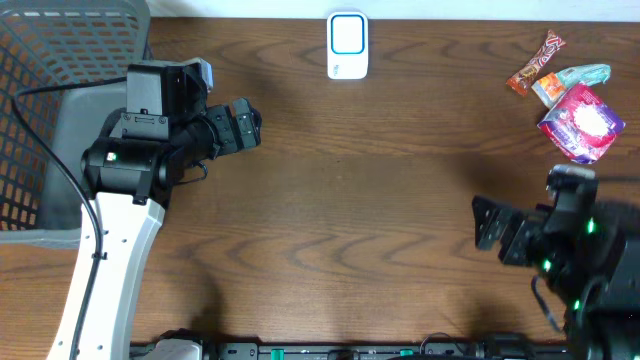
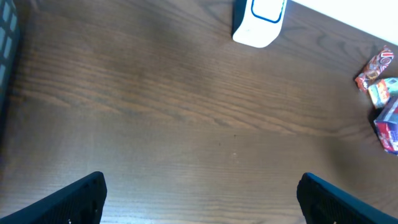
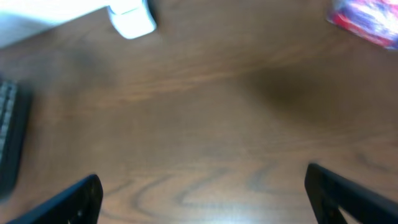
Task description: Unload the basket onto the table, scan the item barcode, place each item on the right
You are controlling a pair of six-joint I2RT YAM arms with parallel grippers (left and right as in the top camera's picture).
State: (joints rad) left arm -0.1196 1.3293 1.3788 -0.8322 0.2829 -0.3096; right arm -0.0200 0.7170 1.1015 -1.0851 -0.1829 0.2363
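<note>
Overhead: the basket (image 1: 60, 60) is cut off at the left edge. The left gripper (image 1: 250, 125) and right gripper (image 1: 482, 228) both stand wide and empty. The snacks (image 1: 580, 120) lie at the far right, closer to the right gripper. The scanner (image 1: 347, 45) stands at the back.

Left wrist: the scanner's top is cropped and the snacks are clipped at the right edge.

Right wrist: blurred, with a pink pack (image 3: 367, 22) cut off at top right.
</note>
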